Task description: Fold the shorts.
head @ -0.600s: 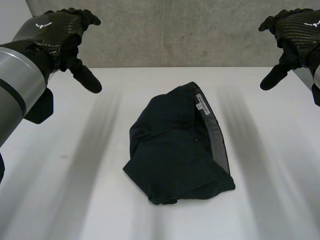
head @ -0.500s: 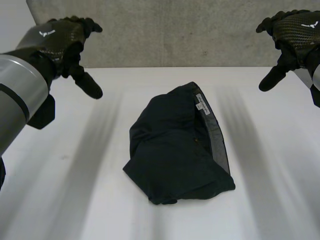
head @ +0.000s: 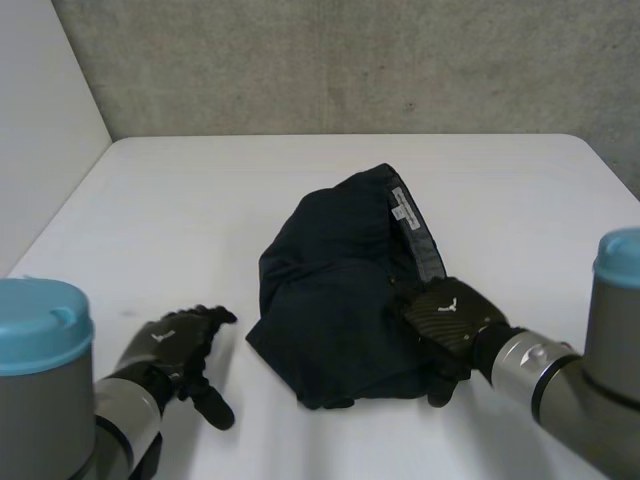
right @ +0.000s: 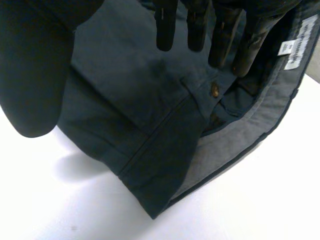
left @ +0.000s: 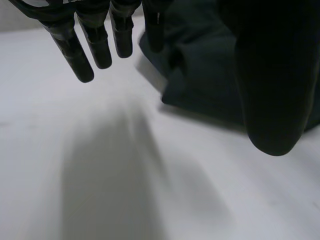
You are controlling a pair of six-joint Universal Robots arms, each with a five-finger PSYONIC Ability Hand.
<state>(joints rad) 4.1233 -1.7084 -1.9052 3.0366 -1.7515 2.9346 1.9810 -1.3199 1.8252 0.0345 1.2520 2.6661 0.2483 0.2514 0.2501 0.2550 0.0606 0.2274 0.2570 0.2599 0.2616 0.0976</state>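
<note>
The dark navy shorts (head: 350, 290) lie bunched in a heap at the middle of the white table (head: 200, 200), grey waistband lining and a white label turned up along their right side. My right hand (head: 448, 318) hovers open over the heap's near right corner, its fingers (right: 196, 30) straight above the cloth by a small brown button (right: 214, 89). My left hand (head: 175, 345) is open low over the bare table, just left of the heap's near left corner. Its fingertips (left: 97, 47) point toward the shorts (left: 210, 75) without touching them.
A grey concrete wall (head: 350, 60) runs behind the table's far edge. A pale wall (head: 40, 130) stands at the left. Bare tabletop (left: 125, 175) stretches to the left and the right of the heap.
Both hands have come down from high at the table's far corners to the near side. The left is now beside the heap, the right over its near right corner. The shorts have not moved.
</note>
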